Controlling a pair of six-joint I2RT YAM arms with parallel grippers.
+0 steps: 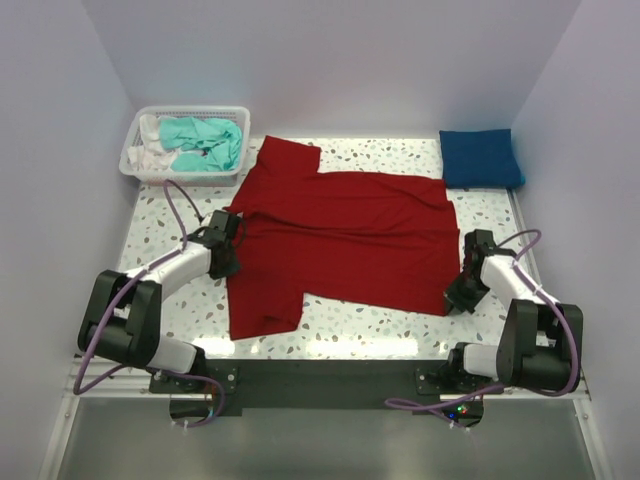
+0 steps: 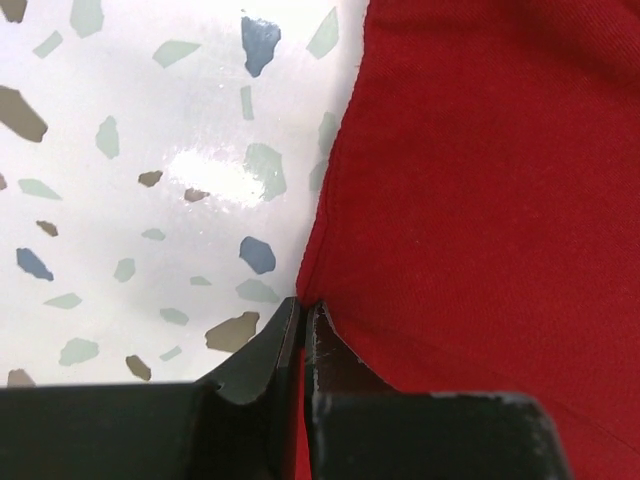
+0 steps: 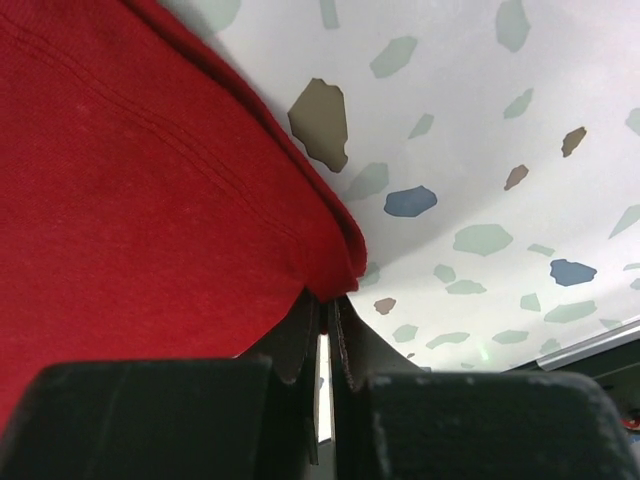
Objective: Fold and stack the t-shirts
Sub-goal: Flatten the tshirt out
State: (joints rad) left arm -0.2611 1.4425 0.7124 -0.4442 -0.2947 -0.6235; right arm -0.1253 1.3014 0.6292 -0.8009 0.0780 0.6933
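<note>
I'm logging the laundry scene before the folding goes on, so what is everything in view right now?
red t-shirt: one, deep red, spread flat across the middle of the table
blue t-shirt: one, royal blue, folded at the far right corner
teal t-shirt: one, teal, crumpled inside the basket
white cloth: one piece, white, at the basket's left end; what it is I cannot tell
basket: one, white mesh, far left corner
table: one, white with coloured speckles
left gripper: one, black, shut on the red t-shirt's left edge
right gripper: one, black, shut on the red t-shirt's near right corner
</note>
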